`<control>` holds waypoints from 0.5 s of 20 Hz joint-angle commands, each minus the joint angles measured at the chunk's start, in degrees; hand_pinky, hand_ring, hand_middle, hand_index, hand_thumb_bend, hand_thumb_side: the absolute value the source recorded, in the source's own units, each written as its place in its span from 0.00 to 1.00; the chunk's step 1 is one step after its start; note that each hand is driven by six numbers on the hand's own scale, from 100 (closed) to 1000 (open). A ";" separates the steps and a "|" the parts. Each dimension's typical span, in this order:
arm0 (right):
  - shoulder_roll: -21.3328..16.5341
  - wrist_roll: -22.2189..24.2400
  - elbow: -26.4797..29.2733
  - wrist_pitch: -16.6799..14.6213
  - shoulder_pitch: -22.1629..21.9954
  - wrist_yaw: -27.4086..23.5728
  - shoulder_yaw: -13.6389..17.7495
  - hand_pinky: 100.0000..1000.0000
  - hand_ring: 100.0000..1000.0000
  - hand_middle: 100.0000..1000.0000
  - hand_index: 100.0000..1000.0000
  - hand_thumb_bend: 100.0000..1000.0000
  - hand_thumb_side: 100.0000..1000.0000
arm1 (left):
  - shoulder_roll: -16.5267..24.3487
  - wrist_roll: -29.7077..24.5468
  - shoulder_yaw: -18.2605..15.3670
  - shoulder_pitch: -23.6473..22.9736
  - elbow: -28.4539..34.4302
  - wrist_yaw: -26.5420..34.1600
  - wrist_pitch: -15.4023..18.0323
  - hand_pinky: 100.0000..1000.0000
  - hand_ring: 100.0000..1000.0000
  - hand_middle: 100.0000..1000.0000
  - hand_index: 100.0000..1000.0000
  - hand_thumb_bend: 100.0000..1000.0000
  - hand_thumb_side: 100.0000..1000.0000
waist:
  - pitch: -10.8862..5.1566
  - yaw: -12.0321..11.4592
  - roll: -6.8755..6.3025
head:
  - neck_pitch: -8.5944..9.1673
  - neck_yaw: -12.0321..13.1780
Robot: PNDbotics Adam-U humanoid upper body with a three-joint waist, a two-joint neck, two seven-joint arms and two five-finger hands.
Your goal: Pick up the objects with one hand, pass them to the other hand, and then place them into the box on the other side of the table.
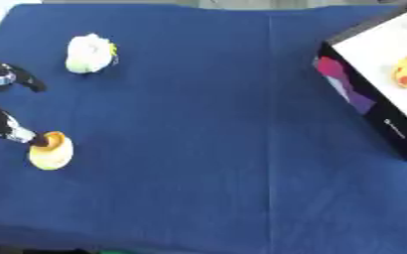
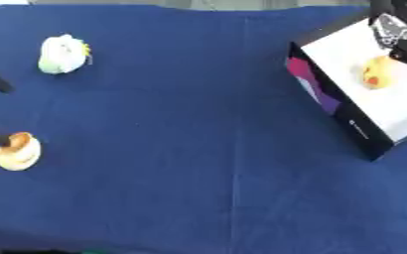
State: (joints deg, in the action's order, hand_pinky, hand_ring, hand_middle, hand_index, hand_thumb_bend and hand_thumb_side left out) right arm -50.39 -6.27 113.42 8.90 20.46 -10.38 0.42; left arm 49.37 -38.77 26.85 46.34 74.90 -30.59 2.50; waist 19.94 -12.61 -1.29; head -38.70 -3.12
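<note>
Here, left hand (image 1: 7, 126) touching yellow toy (image 1: 50, 151) — box (image 1: 363, 106) opposite

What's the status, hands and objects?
Left hand open, fingertip on yellow-orange toy. Right hand above box. Yellow toy in box. White toy untouched.

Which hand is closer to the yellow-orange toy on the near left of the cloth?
Left. The left hand has a fingertip touching the yellow-orange toy; the right hand hangs over the box, far across the table.
</note>
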 commanded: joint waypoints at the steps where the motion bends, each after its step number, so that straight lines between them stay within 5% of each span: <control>1: -0.80 0.74 1.17 0.60 0.80 0.84 -0.22 0.96 1.00 1.00 0.99 0.00 0.26 | 0.92 -4.38 0.24 1.03 -0.30 1.35 3.03 0.92 0.90 0.76 0.87 0.68 0.38 | -1.26 -0.01 -0.04 | -0.24 0.15; 8: -0.26 1.40 1.02 1.13 0.66 1.57 -0.80 0.96 1.00 1.00 0.99 0.00 0.28 | 0.26 -6.22 -0.50 1.29 -1.08 -1.74 6.39 0.90 0.90 0.76 0.88 0.68 0.33 | -1.19 -0.23 0.06 | -0.27 1.58; 10: -0.07 1.47 0.81 1.22 0.46 1.79 -0.95 0.96 1.00 1.00 0.99 0.00 0.28 | 0.10 -7.81 0.16 0.87 -1.77 -1.84 6.96 0.90 0.90 0.75 0.85 0.60 0.35 | -1.13 -0.21 0.16 | -0.41 1.87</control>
State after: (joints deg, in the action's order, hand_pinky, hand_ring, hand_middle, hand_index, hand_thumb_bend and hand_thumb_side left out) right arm -49.56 -4.99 113.41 10.12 20.62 -9.04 -0.84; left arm 48.20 -46.08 27.31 46.53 73.21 -31.88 9.04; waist 19.94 -12.75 -1.11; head -38.74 -1.57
